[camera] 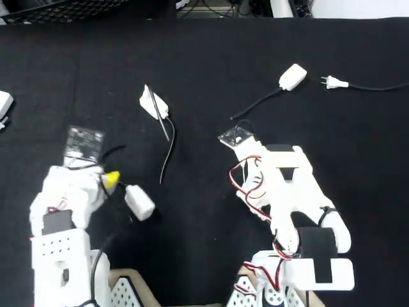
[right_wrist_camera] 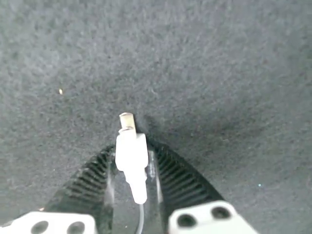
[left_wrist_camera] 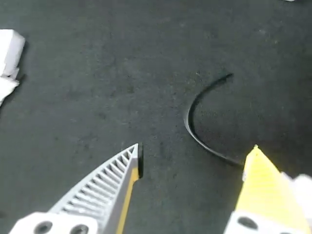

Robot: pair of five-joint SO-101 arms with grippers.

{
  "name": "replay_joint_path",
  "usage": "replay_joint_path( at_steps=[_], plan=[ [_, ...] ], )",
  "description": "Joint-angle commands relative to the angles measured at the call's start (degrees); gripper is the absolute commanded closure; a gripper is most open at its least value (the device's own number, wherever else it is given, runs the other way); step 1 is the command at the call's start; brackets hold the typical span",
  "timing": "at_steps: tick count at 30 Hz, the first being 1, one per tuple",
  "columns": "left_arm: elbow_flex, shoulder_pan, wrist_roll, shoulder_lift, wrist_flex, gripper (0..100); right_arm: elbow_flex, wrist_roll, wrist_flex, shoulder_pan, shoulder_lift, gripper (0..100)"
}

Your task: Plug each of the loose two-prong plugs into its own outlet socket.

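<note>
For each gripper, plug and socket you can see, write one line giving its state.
Left gripper: open, holding nothing.
Right gripper: shut on a white plug, prongs pointing outward.
Loose plug: lying on the table, not plugged in.
Corded socket: lying apart from that plug, not joined to it.

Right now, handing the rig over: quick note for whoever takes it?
Left gripper: open, empty, over a black cable.
Right gripper: shut on a white plug, prong end pointing out.
Far side: a white socket and a loose plug lie apart, unjoined.
Done: nothing seen plugged in.
Left: seat the held plug, then the loose one.
</note>
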Motion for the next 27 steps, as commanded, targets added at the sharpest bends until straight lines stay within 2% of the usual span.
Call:
replay_joint_path(
  at_steps=[1, 3, 6, 11, 17, 27],
  plan=[
    [-11.7, -1.5, 0.7, -0.7, 11.2, 66, -0.5, -0.7, -2.7, 0.5, -0.2, 98.3],
    [-16.1, -1.5, 1.8, -0.7, 15.7, 66, -0.6, -0.7, -2.7, 0.5, -0.2, 98.3],
    [-17.7, -2.0, 0.9, -0.7, 18.1, 66, -0.6, -0.7, -2.7, 0.5, -0.2, 98.3],
    [-6.5, -2.1, -5.4, -0.6, 17.8, 66, -0.6, -0.7, -2.7, 0.5, -0.2, 98.3],
    [4.1, 1.5, -7.1, -0.6, 12.0, 66, -0.6, -0.7, -2.7, 0.5, -0.2, 98.3],
    [5.7, 4.3, -7.1, -0.1, 5.0, 66, -0.5, -0.5, -2.7, 0.5, -0.2, 98.3]
  ],
)
